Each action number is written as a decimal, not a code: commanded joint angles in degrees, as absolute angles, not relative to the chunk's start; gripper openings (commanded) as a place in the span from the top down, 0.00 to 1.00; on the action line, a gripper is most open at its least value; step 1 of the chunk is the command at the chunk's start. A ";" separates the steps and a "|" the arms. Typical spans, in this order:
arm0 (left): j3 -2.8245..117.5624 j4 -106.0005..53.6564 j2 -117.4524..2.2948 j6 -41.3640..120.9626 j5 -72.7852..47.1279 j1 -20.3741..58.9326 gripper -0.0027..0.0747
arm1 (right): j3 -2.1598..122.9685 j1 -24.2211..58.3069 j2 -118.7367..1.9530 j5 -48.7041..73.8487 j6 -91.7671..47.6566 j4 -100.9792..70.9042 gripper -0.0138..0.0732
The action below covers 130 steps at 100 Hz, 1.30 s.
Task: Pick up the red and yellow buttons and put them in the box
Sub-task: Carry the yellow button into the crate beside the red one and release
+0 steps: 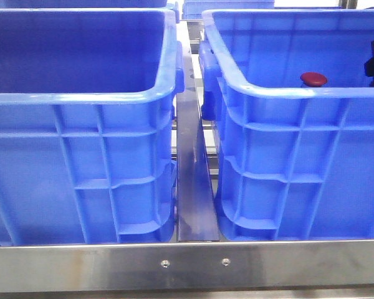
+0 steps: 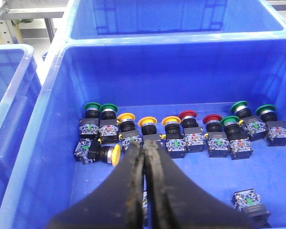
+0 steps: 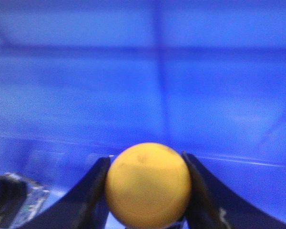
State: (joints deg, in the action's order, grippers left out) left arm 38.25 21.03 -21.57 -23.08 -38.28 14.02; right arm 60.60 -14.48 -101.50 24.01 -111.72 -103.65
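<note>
The yellow button sits between the two fingers of my right hand; its smooth, round, yellow-orange cap fills the gap and both fingers press its sides. Behind it I see blurred blue wall and, at the lower left, part of another button, so I judge this hand is low inside the box on the right of the front view. There a red button already shows just over the near rim, though I cannot tell what it rests on.

So the step in hand seems to be the delivery of the yellow one. The next move calls for a calm release low over the floor, because a domed cap can roll.

My left hand is closed on nothing, its fingers pressed together. It hangs over the other crate, where a row of buttons lies by the far wall: green, yellow and red caps. The tips point near one yellow cap. Both crates stand on the steel bench.
</note>
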 commanded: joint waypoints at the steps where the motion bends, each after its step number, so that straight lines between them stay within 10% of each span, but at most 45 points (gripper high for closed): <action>1: 39.68 22.02 -21.98 -23.65 -33.99 13.96 0.99 | 62.54 -14.79 -98.96 29.08 -112.54 -109.97 0.62; 65: 39.68 22.02 -21.98 -23.65 -33.99 13.96 0.99 | 62.48 -14.79 -102.96 29.61 -113.90 -109.97 0.61; 96: 39.68 21.92 -21.98 -23.65 -33.99 13.96 0.99 | 62.48 -14.79 -101.74 29.53 -113.90 -109.97 0.21; 130: 39.68 21.67 -21.98 -23.65 -33.99 13.96 0.99 | 59.71 -14.79 -92.19 23.38 -112.96 -109.95 0.18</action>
State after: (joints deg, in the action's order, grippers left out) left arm 38.25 21.03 -21.57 -23.08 -38.28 14.02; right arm 59.67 -14.48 -98.38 23.48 -113.11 -103.65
